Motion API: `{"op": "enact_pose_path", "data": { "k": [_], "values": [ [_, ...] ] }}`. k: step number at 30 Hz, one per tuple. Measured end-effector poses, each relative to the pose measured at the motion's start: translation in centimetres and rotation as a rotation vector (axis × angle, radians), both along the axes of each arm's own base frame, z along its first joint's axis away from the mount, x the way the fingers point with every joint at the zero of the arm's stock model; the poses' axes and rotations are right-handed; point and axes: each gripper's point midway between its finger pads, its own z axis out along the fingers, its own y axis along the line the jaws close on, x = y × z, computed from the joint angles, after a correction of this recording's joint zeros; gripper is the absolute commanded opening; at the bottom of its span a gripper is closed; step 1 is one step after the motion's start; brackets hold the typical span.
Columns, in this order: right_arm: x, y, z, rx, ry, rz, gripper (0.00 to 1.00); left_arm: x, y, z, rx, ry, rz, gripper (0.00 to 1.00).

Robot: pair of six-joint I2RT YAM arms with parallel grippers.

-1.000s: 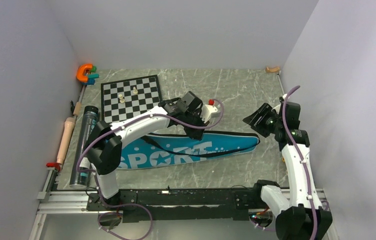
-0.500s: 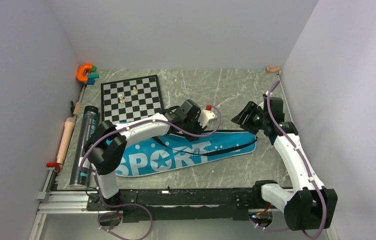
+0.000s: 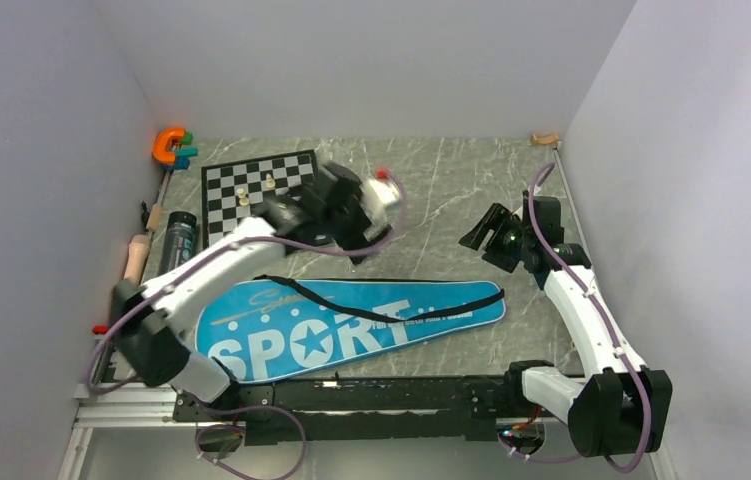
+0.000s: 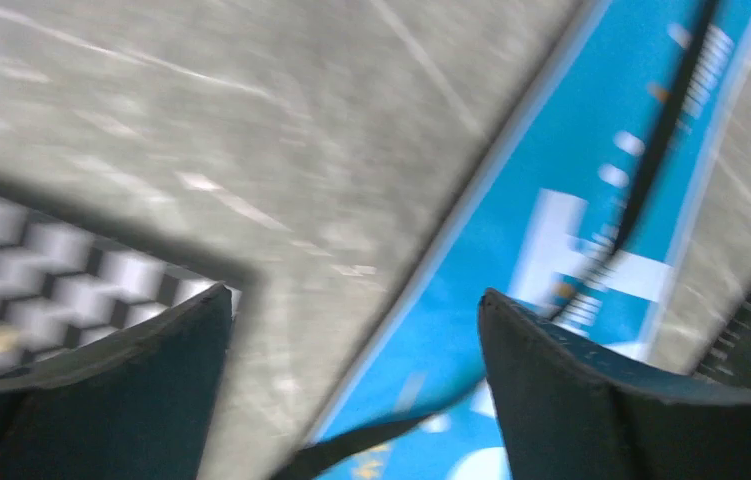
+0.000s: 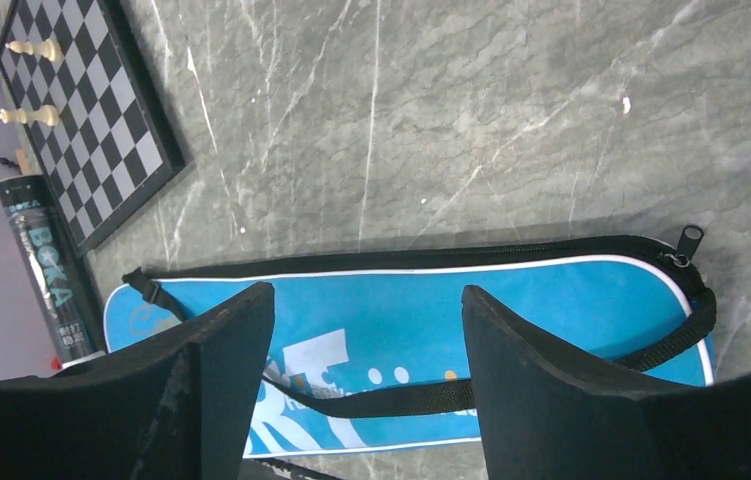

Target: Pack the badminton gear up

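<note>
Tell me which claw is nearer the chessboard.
Left. The left claw hangs just off the right edge of the chessboard; the right claw is far to the right, near the narrow end of the blue bag.

Your white left arm (image 3: 213, 265) and right arm (image 3: 588, 310), black at the joints
Above the black base rail (image 3: 351, 398), both trail purple cables (image 3: 532, 188); your left gripper (image 4: 351, 310) and right gripper (image 5: 366, 295) have dark matte fingers (image 5: 571, 400).

Walls (image 3: 371, 70): plain pale lavender-grey panels on three sides.
Tabletop (image 3: 451, 180): grey marble pattern with white veins.
Near edge: aluminium rail (image 3: 111, 405).
Light: soft, even.
</note>
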Motion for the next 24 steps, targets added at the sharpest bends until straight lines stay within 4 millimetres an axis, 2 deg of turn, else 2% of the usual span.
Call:
{"op": "enact_pose_path", "data": {
  "k": [1,2,3,4,6,8,10,14,16,17,20,24],
  "values": [
    [0.0,-0.1,0.0,-0.004,-0.001,0.0,0.77,1.3,1.0,3.0,-0.037,-0.064,0.037,0.99],
    [0.0,-0.1,-0.1,-0.006,0.0,0.0,0.79,2.9,2.8,6.4,-0.079,-0.138,0.1,0.99],
    [0.0,-0.1,-0.1,-0.009,0.001,-0.001,0.79,4.0,4.5,8.6,-0.098,-0.19,0.148,0.99],
    [0.0,-0.2,-0.1,-0.012,0.001,-0.002,0.79,5.2,7.0,11.0,-0.116,-0.25,0.224,0.99],
    [0.0,-0.2,0.0,-0.016,-0.001,-0.004,0.8,6.6,12.2,13.8,-0.108,-0.329,0.359,0.99],
    [0.0,-0.3,0.2,-0.02,-0.007,-0.005,0.8,7.0,17.4,14.3,-0.068,-0.348,0.49,0.99],
    [0.0,-0.3,0.3,-0.02,-0.013,-0.005,0.8,6.9,22.2,12.4,-0.009,-0.317,0.606,0.99],
    [-0.1,-0.3,0.5,-0.019,-0.021,-0.004,0.81,5.1,31.0,4.7,0.152,-0.151,0.81,0.99],
    [-0.1,-0.3,0.6,-0.019,-0.021,-0.004,0.82,3.1,34.9,0.6,0.232,-0.04,0.893,0.99],
    [-0.1,-0.3,0.6,-0.019,-0.019,-0.003,0.83,2.0,36.4,-0.8,0.261,0.006,0.929,0.99],
    [-0.2,-0.3,0.8,-0.021,-0.02,0.0,0.85,0.0,39.8,-2.9,0.301,0.081,1.015,0.99],
    [-0.4,-0.2,1.1,-0.022,-0.028,0.005,0.86,-1.6,43.5,-4.1,0.298,0.11,1.121,0.99]
  ]
}}
